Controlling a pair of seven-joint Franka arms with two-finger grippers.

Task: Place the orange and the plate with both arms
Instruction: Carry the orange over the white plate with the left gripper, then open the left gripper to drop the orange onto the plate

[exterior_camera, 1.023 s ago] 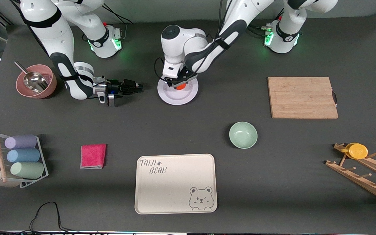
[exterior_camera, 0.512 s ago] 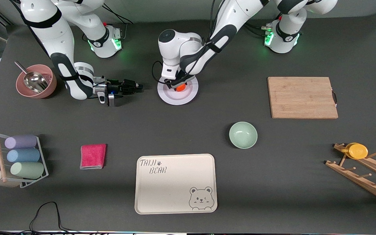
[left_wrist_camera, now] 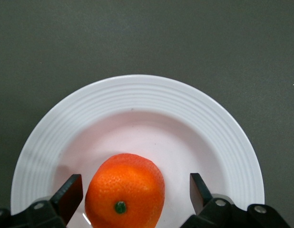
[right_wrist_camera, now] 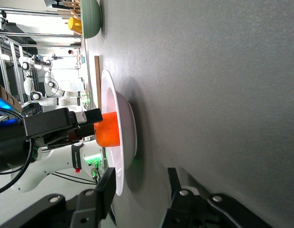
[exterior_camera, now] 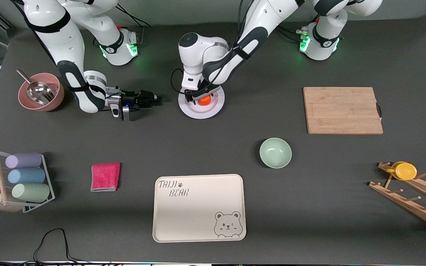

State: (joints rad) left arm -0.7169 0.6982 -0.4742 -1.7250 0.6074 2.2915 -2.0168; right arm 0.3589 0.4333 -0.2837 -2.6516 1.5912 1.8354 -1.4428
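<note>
My left pincer [left_wrist_camera: 132, 192] stands over the round glossy white plate with the ribbed wide rim [left_wrist_camera: 137, 97], jaws spread wide. The small round bright-orange fruit with the green stem dot [left_wrist_camera: 125, 194] sits in the plate's well between my two dark fingers [left_wrist_camera: 68, 194], a gap showing on either side of it, so nothing is gripped. In the front view the plate [exterior_camera: 202, 110] lies on the dark grey surface [exterior_camera: 213, 147] about midway between the two bases, farther from the camera than the cream rectangular bear-print tray [exterior_camera: 199, 208], with the orange [exterior_camera: 204, 99] at about its middle under my left pincer [exterior_camera: 197, 96].

My right pincer [exterior_camera: 157, 99] waits low beside the plate, toward the right arm's end, pointing at the rim. Its jaws are part open and hold nothing; the wrist view shows its fingers [right_wrist_camera: 105, 190] near the plate's edge [right_wrist_camera: 119, 171], apart from it.
</note>
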